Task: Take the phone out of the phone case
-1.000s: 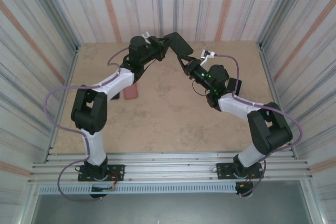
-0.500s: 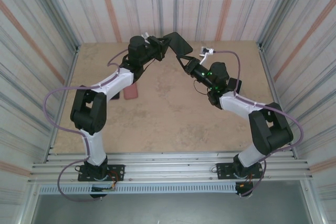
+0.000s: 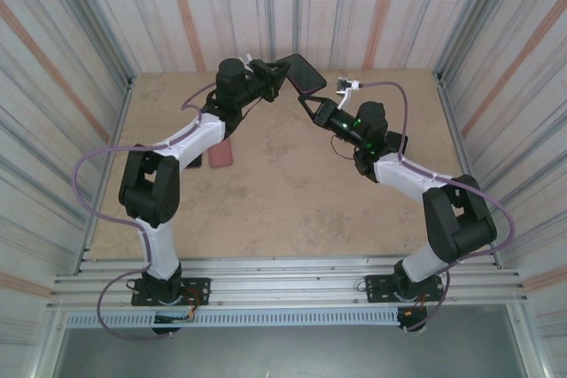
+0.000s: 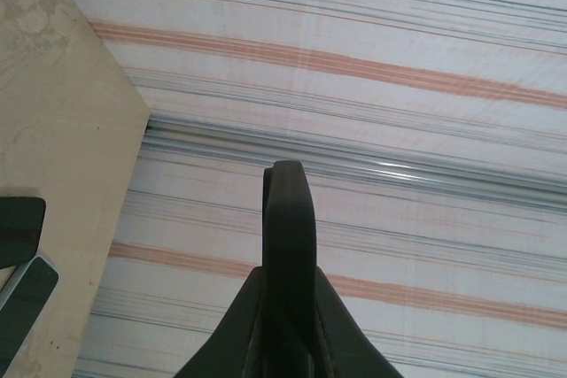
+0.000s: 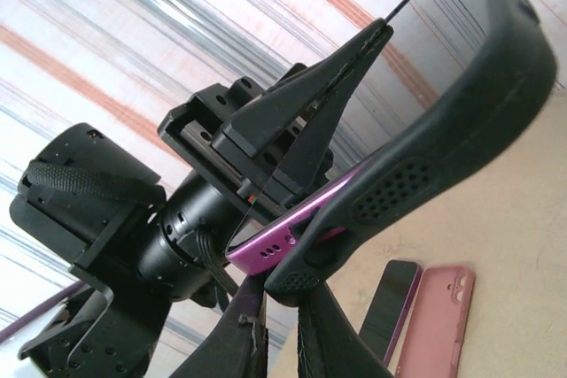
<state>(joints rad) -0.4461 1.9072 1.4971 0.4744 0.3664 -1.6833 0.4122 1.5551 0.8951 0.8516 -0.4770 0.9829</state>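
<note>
— Right gripper (image 5: 279,307), nipped narrow on the bottom corner of a black rubbery phone case (image 5: 461,112), high over the tan tabletop (image 3: 292,183). Does that lead the caption?

— Yes. Then the left gripper (image 3: 280,78), facing it, clamped tight across phone and case together, one finger flat on the glass.

— Where exactly is the phone?

— A purple-edged phone (image 5: 282,243) sits in the case, between the two grippers. Just above the right gripper's fingertips its lower end, with the ports, shows bare, because the case corner is bent away from it there. The rest of it lies inside the case.

— And from above?

— Both arms lean in toward the far wall. The dark slab is tilted at the left gripper's tip, with the right gripper just beside its lower edge.

— Anything beneath them?

— Well below both grippers, by the left forearm, a pink phone case (image 5: 438,320) lies flat on the table with a dark phone (image 5: 392,307) just beside it. Striped metal walls (image 3: 89,42) stand behind.

— The left wrist camera?

— The phone in its case, seen edge-on between the fingers against the striped wall.
</note>
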